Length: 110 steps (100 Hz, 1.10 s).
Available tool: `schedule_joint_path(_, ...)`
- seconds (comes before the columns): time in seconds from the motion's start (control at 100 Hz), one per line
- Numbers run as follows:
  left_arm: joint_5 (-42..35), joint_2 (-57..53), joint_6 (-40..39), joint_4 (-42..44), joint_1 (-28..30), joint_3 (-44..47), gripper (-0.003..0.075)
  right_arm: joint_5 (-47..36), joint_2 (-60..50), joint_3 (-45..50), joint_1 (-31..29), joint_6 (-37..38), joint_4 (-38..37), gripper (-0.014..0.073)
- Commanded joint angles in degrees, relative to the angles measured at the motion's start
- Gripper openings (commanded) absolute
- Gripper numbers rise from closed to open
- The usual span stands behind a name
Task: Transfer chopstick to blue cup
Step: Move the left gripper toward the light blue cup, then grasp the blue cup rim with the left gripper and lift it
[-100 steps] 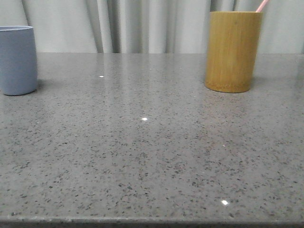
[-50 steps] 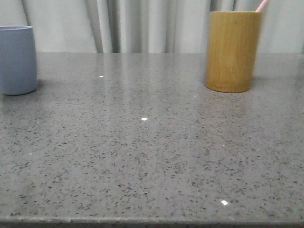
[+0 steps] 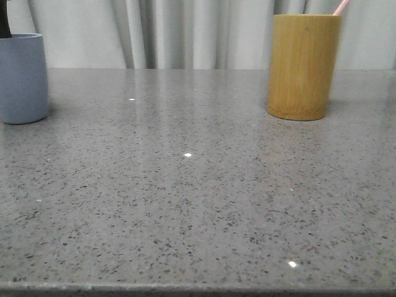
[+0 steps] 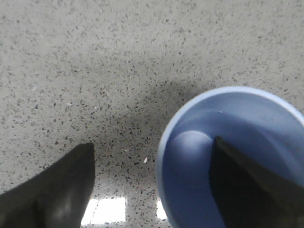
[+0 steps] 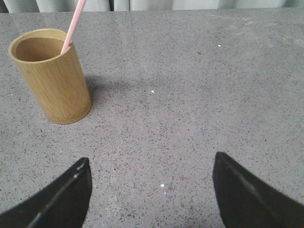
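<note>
Blue cup [image 3: 23, 77] stands empty at the table's left, the left gripper [image 4: 152, 190] wide open above its rim, holding nothing. Rightward, the chopstick [image 5: 73, 23] leans in the bamboo cylinder [image 3: 303, 66], ungrasped; the right gripper [image 5: 151, 190], nearby, gapes empty, so the transfer seems unstarted.

Light is even and moderately bright, coming from overhead: small white specular dots sit on the polished speckled table [image 3: 198, 204] in the front view, and a rectangular reflection of a lamp shows on it in the left wrist view. The bamboo cylinder [image 5: 51, 76] casts a soft shadow onto the table beside it; the blue cup [image 4: 232, 156] throws a diffuse dark patch too. The left pincer's fingers [image 4: 52, 190] are dark, blurred and out of focus. The table's grain stays sharp, with no obvious edge distortion.
</note>
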Motion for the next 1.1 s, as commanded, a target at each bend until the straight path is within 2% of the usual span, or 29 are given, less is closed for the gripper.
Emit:
schedule_joint_path(0.0, -3.1, -1.8, 0.0, -0.1, 0.2, -1.9, 0.0438, -3.6, 0.6, -1.9, -0.4, -0.3, -0.4, 0.0538)
schedule_joint_path(0.1, -3.6, -1.8, 0.0, -0.1, 0.2, -1.9, 0.0305, -3.6, 0.6, -1.9, -0.4, -0.3, -0.4, 0.0538)
schedule_joint_path(0.17, -3.6, -1.8, 0.0, -0.1, 0.2, -1.9, 0.0158, -3.6, 0.6, -1.9, -0.4, -0.3, -0.4, 0.0538)
schedule_joint_path(0.24, -3.7, -1.8, 0.0, -0.5, 0.2, -1.9, -0.0022, -3.6, 0.6, -1.9, -0.4, -0.3, -0.4, 0.0538)
schedule_joint_path(0.47, -1.2, -1.8, 1.3, -5.1, -1.1, -4.9, -0.0019, -3.6, 0.6, -1.9, -0.4, -0.3, -0.4, 0.0538)
schedule_joint_path(0.87, 1.2, 2.7, 1.8, -5.0, -16.2, -19.4, -0.0019, -3.6, 0.6, -1.9, -0.4, -0.3, -0.4, 0.0538)
schedule_joint_path(1.09, 2.5, 8.9, 1.8, -4.8, -21.6, -24.2, -0.0019, -3.6, 0.6, -1.9, -0.4, -0.3, -0.4, 0.0538)
